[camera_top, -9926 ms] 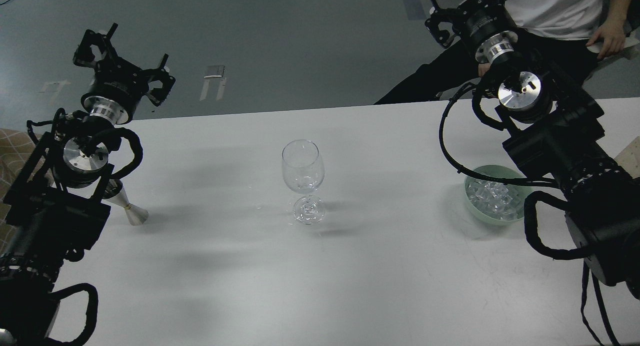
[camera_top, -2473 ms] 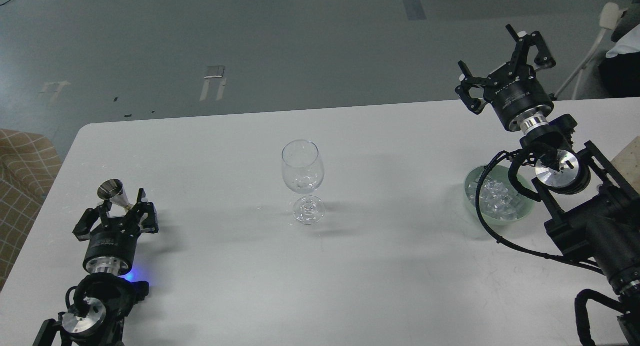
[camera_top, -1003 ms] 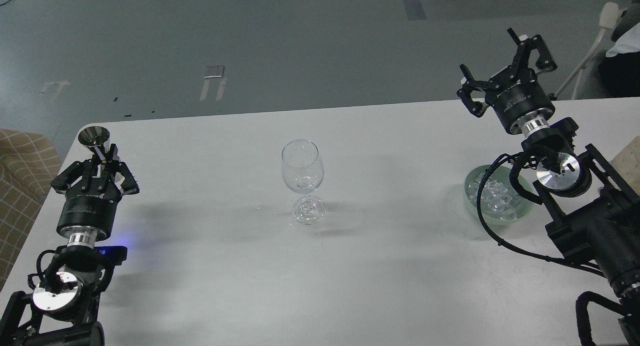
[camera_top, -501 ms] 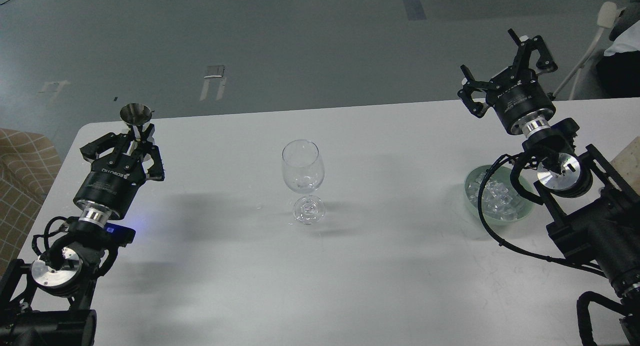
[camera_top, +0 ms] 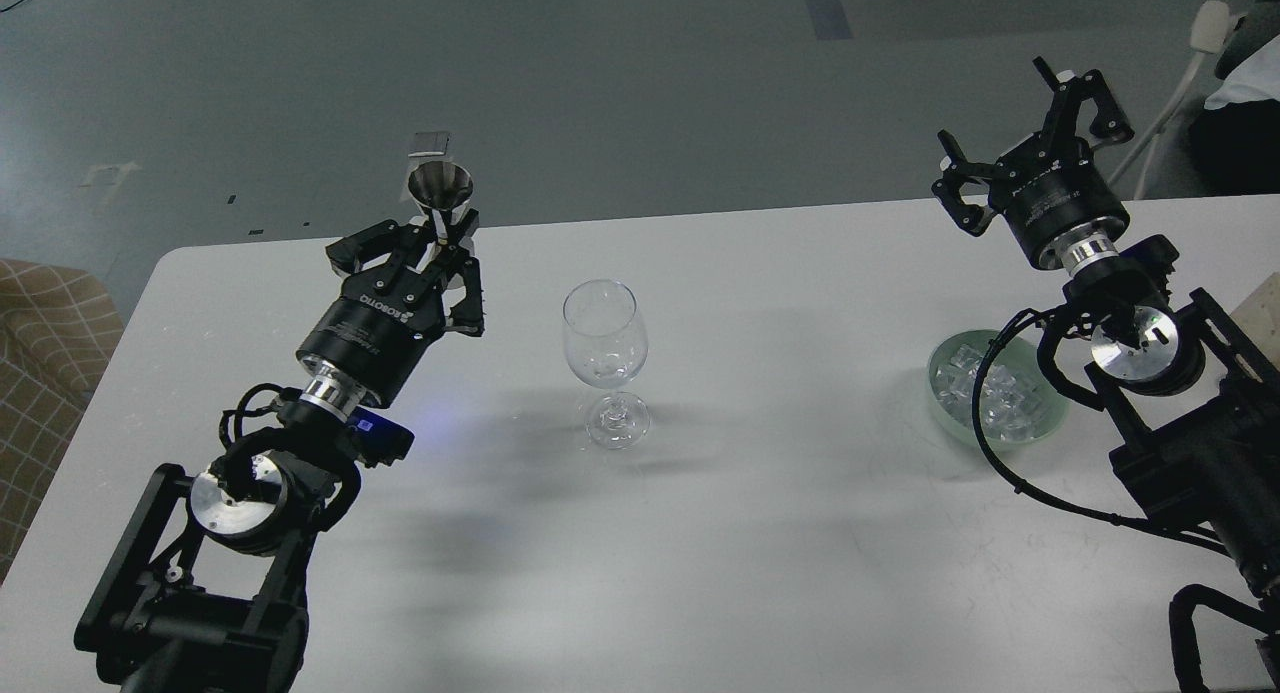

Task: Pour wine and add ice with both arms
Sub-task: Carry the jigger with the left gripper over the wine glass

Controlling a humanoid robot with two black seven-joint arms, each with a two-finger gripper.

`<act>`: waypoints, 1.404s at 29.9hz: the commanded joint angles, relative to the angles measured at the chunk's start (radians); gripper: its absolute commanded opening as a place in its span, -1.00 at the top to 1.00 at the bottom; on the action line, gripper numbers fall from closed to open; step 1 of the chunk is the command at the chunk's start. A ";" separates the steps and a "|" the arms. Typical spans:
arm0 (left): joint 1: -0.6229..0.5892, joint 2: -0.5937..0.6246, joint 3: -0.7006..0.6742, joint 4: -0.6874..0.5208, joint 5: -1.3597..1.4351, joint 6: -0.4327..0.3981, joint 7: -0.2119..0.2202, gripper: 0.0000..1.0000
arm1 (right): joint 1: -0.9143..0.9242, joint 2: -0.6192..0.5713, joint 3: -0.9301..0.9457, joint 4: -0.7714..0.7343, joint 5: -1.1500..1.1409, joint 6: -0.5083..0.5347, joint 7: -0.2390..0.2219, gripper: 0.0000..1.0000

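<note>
Grey floor beyond, with pale tape marks; white table (camera_top: 760,533) filling the near view. Wine glass (camera_top: 603,358) upright mid-table. Left gripper (camera_top: 440,243) raised left of glass, pinching a small metal jigger (camera_top: 440,188), cup mouth upward. Right gripper (camera_top: 1035,123) spread, holding nothing, above far right edge. Ice (camera_top: 985,388) heaped in green bowl (camera_top: 950,418), partly behind right arm (camera_top: 1170,413). Wine itself not discernible.

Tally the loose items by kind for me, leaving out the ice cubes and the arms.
Wine glass: 1
Metal measuring cup, held in the left claw: 1
Green bowl holding ice: 1
Total: 3
</note>
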 commanded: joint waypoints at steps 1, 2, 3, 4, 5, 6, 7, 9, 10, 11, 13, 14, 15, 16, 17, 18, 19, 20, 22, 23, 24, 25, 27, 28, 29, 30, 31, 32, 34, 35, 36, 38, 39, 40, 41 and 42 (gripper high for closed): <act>-0.016 -0.008 0.039 0.001 0.017 0.007 0.002 0.76 | -0.005 -0.001 0.001 0.000 0.000 0.000 0.000 -1.00; -0.016 -0.008 0.039 0.001 0.017 0.007 0.002 0.76 | -0.005 -0.001 0.001 0.000 0.000 0.000 0.000 -1.00; -0.020 -0.008 0.053 0.002 0.026 0.007 0.001 0.76 | -0.008 -0.001 0.001 0.000 0.000 0.000 0.000 -1.00; -0.020 -0.006 0.065 0.005 0.037 0.002 0.002 0.76 | -0.008 -0.001 0.001 0.000 0.000 0.000 0.000 -1.00; -0.022 -0.005 0.070 0.007 0.045 -0.001 0.002 0.76 | -0.009 -0.001 0.001 0.000 0.000 0.000 0.000 -1.00; -0.025 0.001 0.074 0.013 0.064 -0.002 0.002 0.76 | -0.012 -0.001 0.003 0.000 0.000 0.000 0.000 -1.00; -0.027 0.006 0.076 0.018 0.090 -0.007 0.002 0.76 | -0.015 -0.001 0.003 0.002 0.001 0.000 0.000 -1.00; -0.028 0.010 0.080 0.019 0.130 -0.009 -0.001 0.76 | -0.017 -0.001 0.004 0.002 0.000 0.000 0.001 -1.00; -0.028 0.007 0.077 0.021 0.182 -0.009 -0.002 0.76 | -0.017 -0.001 0.006 0.003 0.001 0.000 0.001 -1.00; -0.030 0.007 0.076 0.022 0.204 -0.009 -0.002 0.76 | -0.017 -0.001 0.007 0.003 0.001 0.000 0.000 -1.00; -0.031 0.009 0.067 0.036 0.233 -0.009 -0.002 0.76 | -0.017 -0.001 0.007 0.003 0.001 0.000 0.001 -1.00; -0.033 0.010 0.066 0.039 0.233 -0.009 -0.002 0.76 | -0.017 -0.001 0.007 0.005 0.001 0.000 0.001 -1.00; -0.033 0.013 0.063 0.044 0.233 -0.009 0.001 0.75 | -0.017 0.000 0.007 0.005 0.001 0.000 0.001 -1.00; -0.034 0.015 0.063 0.045 0.233 -0.010 0.002 0.75 | -0.017 0.003 0.007 0.006 0.001 0.000 0.001 -1.00; -0.034 0.017 0.063 0.045 0.236 -0.010 0.004 0.75 | -0.019 0.003 0.009 0.006 0.001 0.000 0.001 -1.00; -0.036 0.027 0.065 0.044 0.243 -0.018 0.007 0.75 | -0.020 0.003 0.009 0.006 0.001 0.000 0.001 -1.00; -0.039 0.042 0.066 0.044 0.244 -0.033 0.015 0.75 | -0.020 0.003 0.009 0.006 0.001 0.000 0.001 -1.00; -0.040 0.049 0.070 0.042 0.244 -0.044 0.018 0.75 | -0.020 0.003 0.009 0.006 0.001 0.000 0.001 -1.00; -0.048 0.059 0.071 0.042 0.249 -0.071 0.024 0.75 | -0.020 0.003 0.009 0.005 0.001 0.000 0.001 -1.00; -0.051 0.061 0.073 0.042 0.250 -0.075 0.024 0.75 | -0.020 0.003 0.011 0.005 0.001 0.000 0.001 -1.00; -0.060 0.066 0.073 0.042 0.262 -0.075 0.022 0.76 | -0.020 0.003 0.011 0.006 0.001 0.001 0.001 -1.00; -0.063 0.069 0.073 0.042 0.272 -0.075 0.022 0.76 | -0.020 0.003 0.011 0.006 0.001 0.001 0.001 -1.00; -0.070 0.073 0.073 0.041 0.321 -0.081 0.024 0.76 | -0.020 0.006 0.012 0.005 0.001 0.001 0.001 -1.00; -0.071 0.073 0.074 0.039 0.331 -0.081 0.025 0.76 | -0.019 0.006 0.012 0.006 0.001 0.001 0.001 -1.00; -0.073 0.073 0.076 0.039 0.341 -0.081 0.025 0.77 | -0.019 0.008 0.012 0.006 0.001 0.001 0.001 -1.00; -0.073 0.075 0.079 0.039 0.353 -0.082 0.027 0.77 | -0.019 0.009 0.012 0.005 0.001 0.001 0.001 -1.00; -0.073 0.075 0.079 0.039 0.358 -0.082 0.028 0.77 | -0.019 0.009 0.012 0.005 0.001 0.001 0.001 -1.00; -0.073 0.078 0.079 0.039 0.364 -0.082 0.031 0.77 | -0.019 0.009 0.012 0.005 0.001 0.001 0.001 -1.00; -0.074 0.079 0.080 0.039 0.381 -0.084 0.033 0.77 | -0.019 0.009 0.012 0.006 0.001 0.001 0.001 -1.00; -0.079 0.084 0.080 0.041 0.406 -0.088 0.033 0.77 | -0.019 0.008 0.012 0.006 0.001 0.001 0.001 -1.00; -0.082 0.086 0.082 0.041 0.425 -0.093 0.033 0.77 | -0.019 0.008 0.012 0.006 0.001 0.001 0.001 -1.00; -0.083 0.092 0.082 0.042 0.488 -0.119 0.033 0.77 | -0.019 0.003 0.012 0.006 0.001 0.001 0.001 -1.00; -0.083 0.095 0.080 0.042 0.508 -0.133 0.033 0.77 | -0.019 0.000 0.014 0.006 0.001 0.001 0.001 -1.00; -0.083 0.099 0.080 0.042 0.538 -0.160 0.033 0.77 | -0.019 -0.001 0.014 0.006 0.001 0.001 0.001 -1.00; -0.083 0.099 0.080 0.041 0.557 -0.182 0.035 0.77 | -0.019 -0.001 0.014 0.006 0.003 0.003 0.001 -1.00; -0.082 0.101 0.080 0.039 0.560 -0.193 0.035 0.77 | -0.019 -0.001 0.014 0.005 0.003 0.003 0.001 -1.00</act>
